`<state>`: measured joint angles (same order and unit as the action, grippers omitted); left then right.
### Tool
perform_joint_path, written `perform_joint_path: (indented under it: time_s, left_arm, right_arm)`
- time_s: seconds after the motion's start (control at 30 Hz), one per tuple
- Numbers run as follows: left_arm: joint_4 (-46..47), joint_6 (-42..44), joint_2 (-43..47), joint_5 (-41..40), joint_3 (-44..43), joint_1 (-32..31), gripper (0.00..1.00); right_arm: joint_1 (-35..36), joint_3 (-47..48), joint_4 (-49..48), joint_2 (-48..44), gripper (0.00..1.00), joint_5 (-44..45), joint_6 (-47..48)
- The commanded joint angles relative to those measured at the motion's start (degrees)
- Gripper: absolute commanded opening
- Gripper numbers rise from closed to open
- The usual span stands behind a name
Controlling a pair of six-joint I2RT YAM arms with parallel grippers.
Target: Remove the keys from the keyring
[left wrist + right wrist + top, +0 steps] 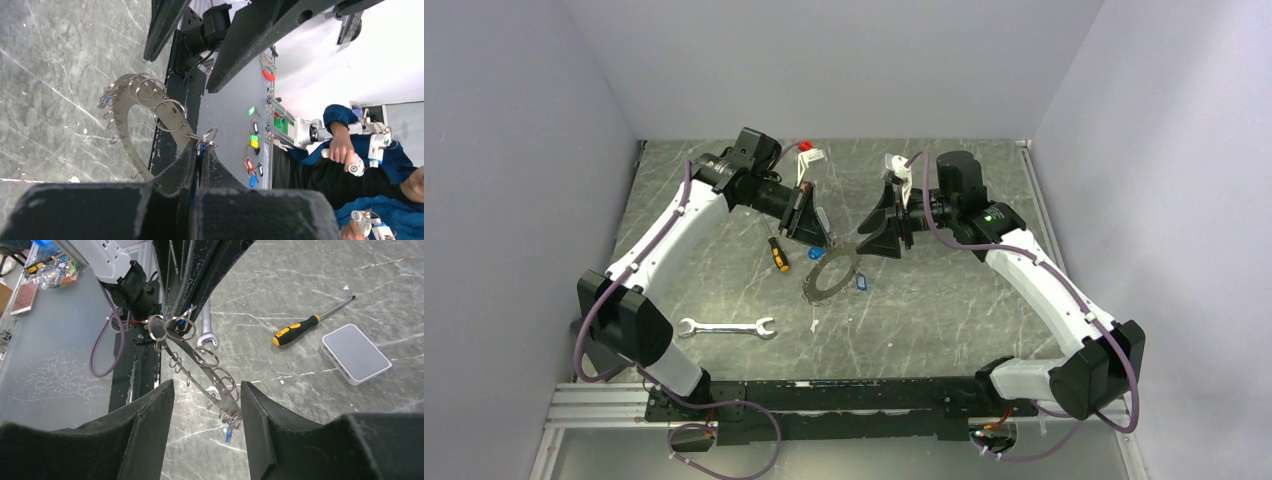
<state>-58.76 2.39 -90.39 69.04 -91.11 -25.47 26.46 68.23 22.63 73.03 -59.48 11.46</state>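
Inside left hand (200,146): key (816,253), mostly hidden

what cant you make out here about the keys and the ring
- Left wrist: the pinched key is only a blue sliver; the shut left gripper hides the rest.
- Top external: teeth on the keyring are too small to count.
- Right wrist: the hanging key shows just a blue edge below the keyring; blade unclear.
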Motion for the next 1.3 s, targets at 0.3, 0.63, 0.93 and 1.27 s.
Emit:
perform_joint_path:
  time_s: [0.3, 0.63, 0.93, 1.27]
  left_arm:
    - [4.90, -11.40, 2.50, -14.65, -0.67, 0.16, 0.00]
    - [3.93, -6.13, 3.15, -10.12, 0.18, 0.16, 0.00]
    - [6.41, -16.02, 2.51, -21.08, -0.16, 0.08, 0.00]
    - [6.82, -16.73, 2.41, -22.52, -0.38, -0.34, 0.00]
  right_arm:
    - [2.64, 3.40, -0.85, -0.50, 0.48, 2.42, -1.10]
    - [4.19, 4.67, 1.07, 0.30, 0.44, 4.65, 7.39]
    - [7.56, 4.20, -4.49, 0.85, 0.45, 10.92, -0.50]
    - [10.15, 5.35, -6.54, 3.69, 0.44, 20.29, -2.67]
